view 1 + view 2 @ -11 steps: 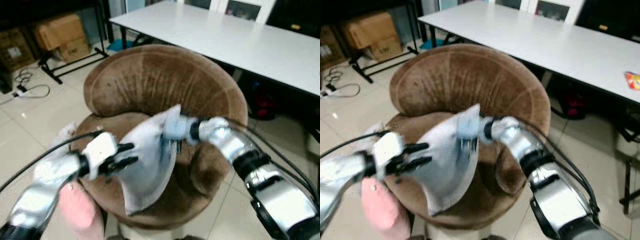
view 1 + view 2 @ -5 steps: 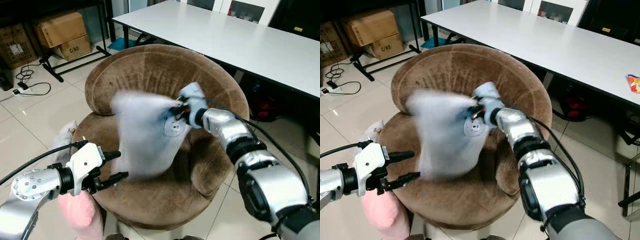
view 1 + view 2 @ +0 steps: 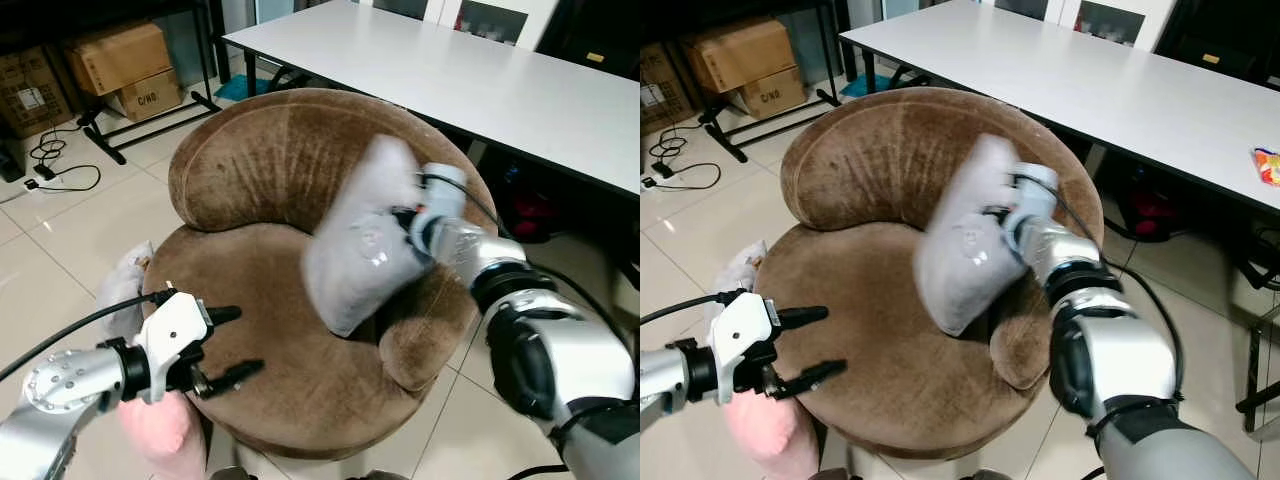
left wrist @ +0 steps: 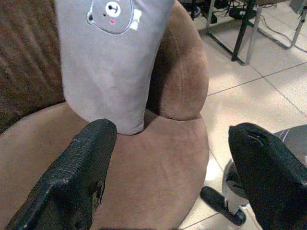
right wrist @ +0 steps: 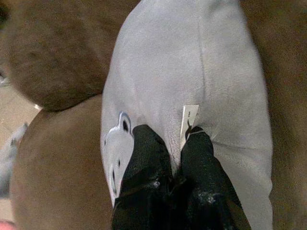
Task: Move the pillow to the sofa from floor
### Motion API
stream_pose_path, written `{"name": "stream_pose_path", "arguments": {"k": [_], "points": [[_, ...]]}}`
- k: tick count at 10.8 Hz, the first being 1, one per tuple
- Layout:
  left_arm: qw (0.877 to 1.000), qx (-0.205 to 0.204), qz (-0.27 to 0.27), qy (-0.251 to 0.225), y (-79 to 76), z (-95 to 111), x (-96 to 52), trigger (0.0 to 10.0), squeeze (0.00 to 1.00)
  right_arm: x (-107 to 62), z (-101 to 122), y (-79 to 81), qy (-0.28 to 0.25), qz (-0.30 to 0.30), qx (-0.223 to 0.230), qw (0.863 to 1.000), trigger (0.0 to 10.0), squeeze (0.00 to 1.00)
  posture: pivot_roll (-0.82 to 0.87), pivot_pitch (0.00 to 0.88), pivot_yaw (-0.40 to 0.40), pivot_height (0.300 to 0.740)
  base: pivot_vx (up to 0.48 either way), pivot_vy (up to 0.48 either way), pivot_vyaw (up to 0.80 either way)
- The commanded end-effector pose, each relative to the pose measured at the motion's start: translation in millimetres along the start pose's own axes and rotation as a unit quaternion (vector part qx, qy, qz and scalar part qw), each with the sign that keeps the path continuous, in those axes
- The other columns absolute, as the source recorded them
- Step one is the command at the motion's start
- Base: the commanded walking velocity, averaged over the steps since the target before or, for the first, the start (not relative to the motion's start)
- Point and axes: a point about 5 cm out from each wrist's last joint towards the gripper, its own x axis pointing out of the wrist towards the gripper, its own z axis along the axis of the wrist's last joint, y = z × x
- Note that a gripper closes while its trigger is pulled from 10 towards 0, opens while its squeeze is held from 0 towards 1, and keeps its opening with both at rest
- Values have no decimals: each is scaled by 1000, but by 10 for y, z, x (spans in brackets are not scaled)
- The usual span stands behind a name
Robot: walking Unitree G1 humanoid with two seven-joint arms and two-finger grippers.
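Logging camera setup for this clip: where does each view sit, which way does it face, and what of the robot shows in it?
Left and right eye views: on the head, looking down at the brown sofa; both silver arms show.
Left wrist view: along the left gripper, open, toward the seat.
Right wrist view: along the right gripper, pinching the grey pillow.
Shared: pillow and sofa appear in all four.

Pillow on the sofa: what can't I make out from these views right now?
- Eye views: the grey pillow is motion-blurred, so its print is unreadable.
- Right wrist view: the right gripper covers the seam it pinches.
- Left wrist view: the pillow's top is cut off by the frame edge.
- The pillow hides the brown sofa behind it.
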Motion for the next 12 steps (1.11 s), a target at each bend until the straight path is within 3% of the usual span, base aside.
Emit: {"name": "stream_pose_path", "arguments": {"k": [1,2,3,4,5,7,8,10,12], "points": [[1000,-5,-6,-5,-56,25,29,10000,1000,-20,105,4,0,-18,51,999,0,0,18,0,-85,740,0,0,0],[1000,-11,-4,-9,-75,26,45,10000,1000,-17,59,15,21,-30,77,996,0,0,19,0,-89,740,0,0,0],[1000,-14,-3,-9,-87,25,49,10000,1000,-15,73,136,29,-5,49,998,2471,0,20,0,-92,740,0,0,0],[1000,-15,-1,-8,-91,22,42,10000,1000,-28,153,301,28,34,13,999,2902,0,21,0,-94,740,0,0,0],[1000,-15,2,-7,-92,23,41,10000,1000,-45,204,404,32,57,9,998,3490,0,21,0,-96,740,0,0,0],[999,-31,-5,-25,-111,82,45,10000,1000,-126,372,549,63,82,90,991,588,0,20,0,-98,740,0,0,0],[999,-32,-9,-24,-115,84,45,10000,1000,-144,397,582,72,91,112,987,0,0,20,0,-98,740,0,0,0],[999,-35,-19,-20,-122,81,52,10000,1000,-156,350,633,106,94,165,976,0,0,13,0,-94,740,0,0,0],[998,-45,-33,-23,-122,101,33,10000,1000,-179,375,727,111,110,172,973,0,0,11,0,-94,740,0,0,0]]}}
